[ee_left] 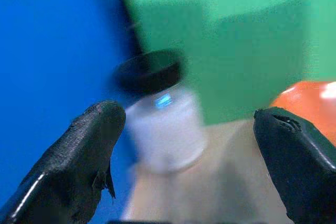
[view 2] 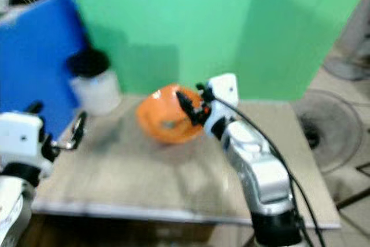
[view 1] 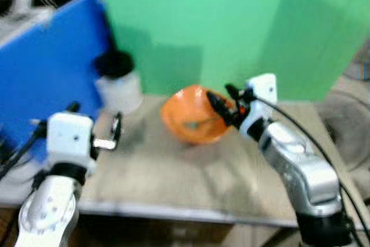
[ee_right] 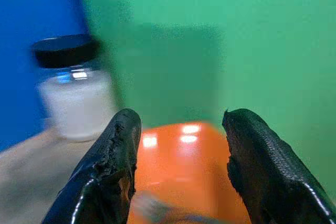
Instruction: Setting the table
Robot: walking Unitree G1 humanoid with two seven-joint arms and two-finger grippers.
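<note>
Orange bowl [view 1: 191, 121] upright on table, right tool [view 1: 218, 108] at rim

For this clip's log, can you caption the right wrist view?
Right gripper open over the orange bowl, jar beyond on the table.

My two head eyes look forward and down on the table [view 1: 191, 189] from close above, sharing the whole scene. My left wrist camera looks close along its fingers [ee_left: 79, 161] at the jar [ee_left: 165, 124]. My right wrist camera, closer, shares that jar and the orange bowl [ee_right: 184, 166].
</note>
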